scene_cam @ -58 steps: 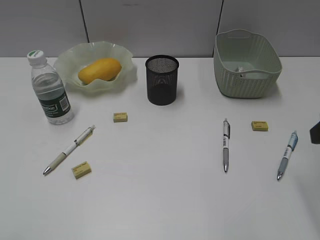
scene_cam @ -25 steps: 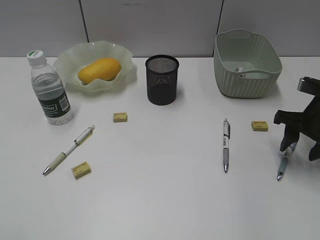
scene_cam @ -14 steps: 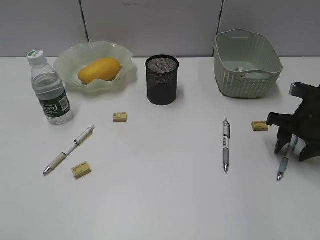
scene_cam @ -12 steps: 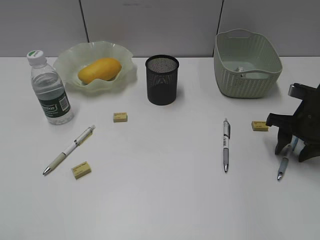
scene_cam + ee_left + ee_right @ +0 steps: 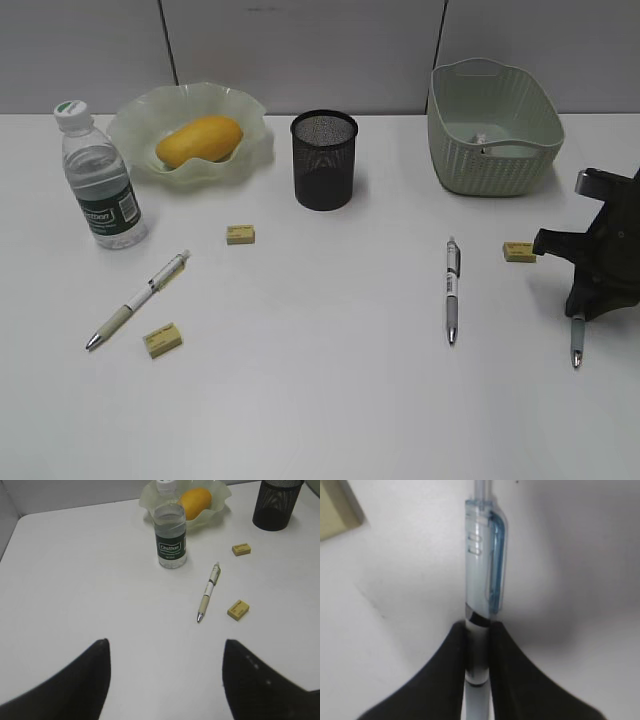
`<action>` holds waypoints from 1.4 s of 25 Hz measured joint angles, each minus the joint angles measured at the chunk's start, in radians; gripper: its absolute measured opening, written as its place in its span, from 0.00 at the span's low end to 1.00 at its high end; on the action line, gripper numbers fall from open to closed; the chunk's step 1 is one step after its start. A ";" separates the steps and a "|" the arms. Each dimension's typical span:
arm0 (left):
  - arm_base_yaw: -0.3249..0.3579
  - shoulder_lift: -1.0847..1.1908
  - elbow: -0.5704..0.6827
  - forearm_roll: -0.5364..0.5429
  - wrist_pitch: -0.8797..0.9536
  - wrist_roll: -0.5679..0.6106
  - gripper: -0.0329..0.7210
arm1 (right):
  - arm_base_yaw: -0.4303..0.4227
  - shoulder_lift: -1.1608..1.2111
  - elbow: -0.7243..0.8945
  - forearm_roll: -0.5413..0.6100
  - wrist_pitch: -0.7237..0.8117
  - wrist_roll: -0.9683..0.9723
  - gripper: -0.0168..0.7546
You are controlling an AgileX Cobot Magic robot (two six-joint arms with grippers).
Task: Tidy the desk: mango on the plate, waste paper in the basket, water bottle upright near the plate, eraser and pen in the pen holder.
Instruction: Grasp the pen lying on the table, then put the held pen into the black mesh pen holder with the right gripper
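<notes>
Right wrist view, right gripper [image 5: 477, 655] tipped down at desk [image 5: 320, 400] right edge, jaws clamped on blue-clip pen [image 5: 482, 580], left gripper [image 5: 165, 680] spread wide.

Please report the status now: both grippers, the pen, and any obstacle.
Right gripper shut on blue-clip pen, pen on desk. Left gripper open, empty. Nothing in the way.

Along the back of the desk [image 5: 320, 400], from left to right, are set the water bottle [image 5: 98, 176], the plate [image 5: 135, 125] with the mango [image 5: 199, 139] in it, the pen holder [image 5: 324, 160] and the basket [image 5: 492, 127]. In front of these, one pen [image 5: 137, 299] is laid at the left with two erasers [image 5: 240, 234] [image 5: 163, 340] to its right. Right of centre a second pen [image 5: 452, 290] lies, then a third eraser [image 5: 519, 251], then a third pen [image 5: 576, 340] at the far right.
</notes>
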 joint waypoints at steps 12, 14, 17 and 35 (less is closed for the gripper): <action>0.000 0.000 0.000 0.000 0.000 0.000 0.75 | -0.001 -0.196 -0.001 0.000 0.046 -0.087 0.18; 0.000 0.000 0.000 0.000 0.000 0.000 0.75 | 0.000 -0.252 -0.024 0.007 0.046 -0.114 0.18; 0.000 0.000 0.000 0.000 0.000 0.000 0.75 | 0.016 -0.322 -0.087 0.031 0.037 -0.168 0.18; 0.000 0.000 0.000 0.000 0.000 0.000 0.75 | 0.379 -0.338 -0.336 0.047 -0.493 -0.264 0.18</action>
